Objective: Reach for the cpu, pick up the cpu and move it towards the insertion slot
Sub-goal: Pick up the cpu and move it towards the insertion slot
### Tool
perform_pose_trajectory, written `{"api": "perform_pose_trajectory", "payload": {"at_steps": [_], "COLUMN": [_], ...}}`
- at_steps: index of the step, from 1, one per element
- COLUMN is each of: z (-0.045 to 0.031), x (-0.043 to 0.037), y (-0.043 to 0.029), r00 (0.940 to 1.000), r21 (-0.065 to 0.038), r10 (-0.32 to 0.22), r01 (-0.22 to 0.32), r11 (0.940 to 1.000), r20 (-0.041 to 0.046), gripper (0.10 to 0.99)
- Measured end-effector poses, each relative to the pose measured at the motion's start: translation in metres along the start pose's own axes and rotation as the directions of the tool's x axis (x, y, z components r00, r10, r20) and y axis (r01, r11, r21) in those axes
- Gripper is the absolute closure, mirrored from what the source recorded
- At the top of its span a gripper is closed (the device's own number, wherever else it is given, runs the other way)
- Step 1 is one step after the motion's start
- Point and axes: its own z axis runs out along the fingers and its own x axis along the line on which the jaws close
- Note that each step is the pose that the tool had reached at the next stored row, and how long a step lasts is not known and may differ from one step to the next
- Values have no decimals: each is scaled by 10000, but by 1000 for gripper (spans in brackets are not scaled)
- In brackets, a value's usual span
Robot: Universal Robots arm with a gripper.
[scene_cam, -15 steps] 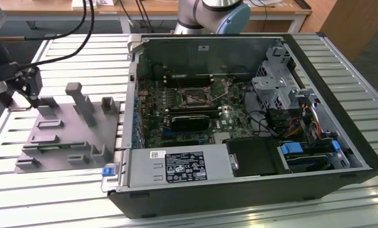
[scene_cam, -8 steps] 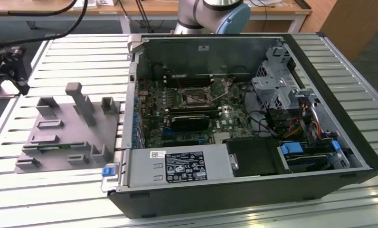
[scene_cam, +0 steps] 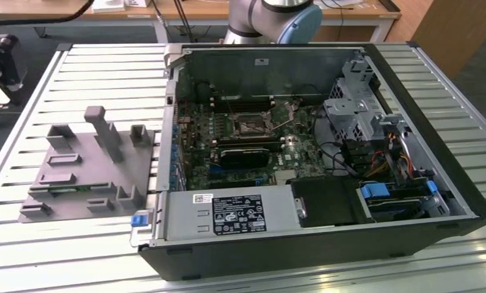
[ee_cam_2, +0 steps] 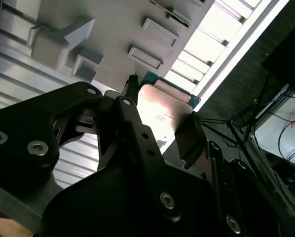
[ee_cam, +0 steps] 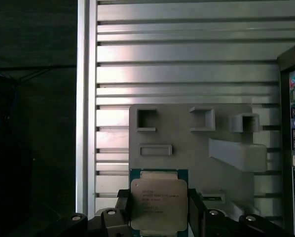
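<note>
Here the gripper [ee_cam: 159, 219] clamps the cpu [ee_cam: 159, 201] edgewise, seemingly clear above the fixture [ee_cam: 187, 143].

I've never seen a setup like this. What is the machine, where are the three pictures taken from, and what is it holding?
It is one robot arm at a slatted metal table. The exterior view looks on from off the arm: an open computer case, with the insertion slot on its green board, and a grey block plate beside it. Both wrist views ride on the arm. They show its jaws closed on the cpu, with that plate beyond.
</note>
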Motion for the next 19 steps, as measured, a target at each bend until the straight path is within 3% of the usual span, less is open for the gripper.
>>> {"api": "perform_pose_trajectory", "payload": {"at_steps": [6, 14, 19], "z": [-246, -259, -255], "x": [4, -229, -430], "y": [14, 21, 26], "r00": [10000, 10000, 9999], "r21": [0, -1, 2], "r10": [-1, 1, 7], "r01": [1, -1, -7], "r11": [10000, 10000, 10000], "r20": [-1, -12, -103], "gripper": [541, 541, 541]}}
